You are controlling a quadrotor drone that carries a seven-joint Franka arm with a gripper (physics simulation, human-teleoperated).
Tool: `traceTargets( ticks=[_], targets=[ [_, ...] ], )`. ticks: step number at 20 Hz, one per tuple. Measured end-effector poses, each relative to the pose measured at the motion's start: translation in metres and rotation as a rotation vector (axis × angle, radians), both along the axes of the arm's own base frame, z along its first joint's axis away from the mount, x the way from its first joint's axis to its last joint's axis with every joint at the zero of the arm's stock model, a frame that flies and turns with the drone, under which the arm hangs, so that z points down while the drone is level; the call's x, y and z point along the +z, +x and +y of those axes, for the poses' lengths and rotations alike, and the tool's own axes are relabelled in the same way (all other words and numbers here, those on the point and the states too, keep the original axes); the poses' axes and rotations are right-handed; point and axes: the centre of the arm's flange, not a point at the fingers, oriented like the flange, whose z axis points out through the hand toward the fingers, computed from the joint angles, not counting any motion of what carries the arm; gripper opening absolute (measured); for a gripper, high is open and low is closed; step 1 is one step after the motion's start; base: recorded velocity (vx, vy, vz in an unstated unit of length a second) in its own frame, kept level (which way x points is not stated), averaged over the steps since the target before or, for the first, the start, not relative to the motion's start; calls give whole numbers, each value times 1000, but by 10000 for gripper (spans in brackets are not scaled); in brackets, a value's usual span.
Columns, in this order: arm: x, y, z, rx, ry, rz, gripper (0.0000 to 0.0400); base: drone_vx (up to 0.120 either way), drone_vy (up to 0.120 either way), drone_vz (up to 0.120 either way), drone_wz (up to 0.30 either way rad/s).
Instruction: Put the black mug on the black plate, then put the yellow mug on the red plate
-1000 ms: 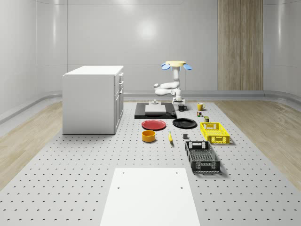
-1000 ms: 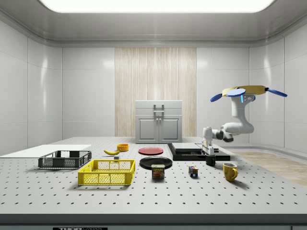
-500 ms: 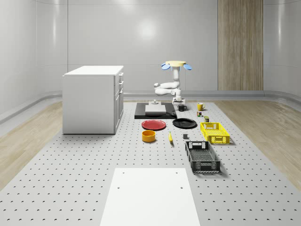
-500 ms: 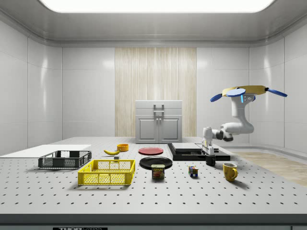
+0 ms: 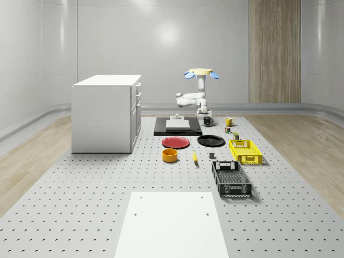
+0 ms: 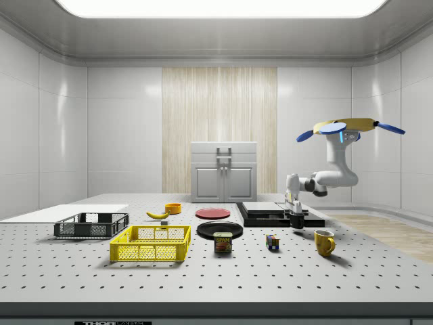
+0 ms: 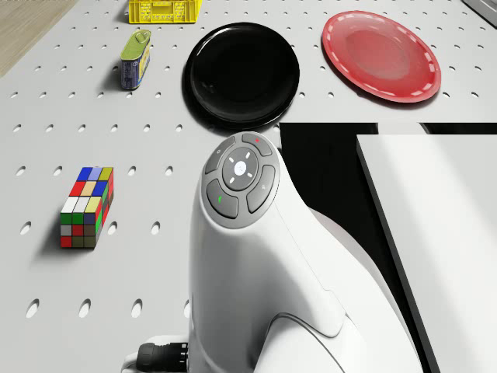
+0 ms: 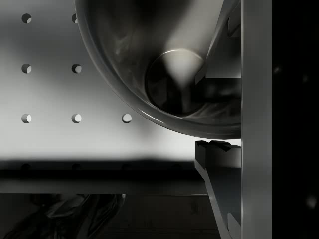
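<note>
With the drone hovering beyond the counter's far end, the hand is clamped on the glossy black mug's rim just above the counter, so a sway could knock it loose short of the round black plate.

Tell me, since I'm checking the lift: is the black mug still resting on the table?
Apart. In the side view, the black mug hangs from the gripper with a sliver of background between its base and the table.

Gripper down, arm elbow-bent.
</note>
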Motion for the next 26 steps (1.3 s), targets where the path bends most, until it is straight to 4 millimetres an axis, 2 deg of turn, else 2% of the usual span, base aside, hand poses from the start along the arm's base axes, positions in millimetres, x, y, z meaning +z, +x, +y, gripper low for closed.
traceTargets(
  ticks=[3, 8, 12, 17, 26],
  targets=[
    [-7, 0, 0, 0, 0, 0, 110, 0, 0, 120, 0],
    [-12, 0, 0, 0, 0, 0, 110, 120, 0, 112, 0],
    [-14, 0, 0, 0, 0, 0, 110, 120, 0, 0, 0],
    [-15, 0, 0, 0, 0, 0, 110, 120, -96, 0, 0],
    [-15, 0, 0, 0, 0, 0, 110, 120, 0, 0, 0]
  ],
)
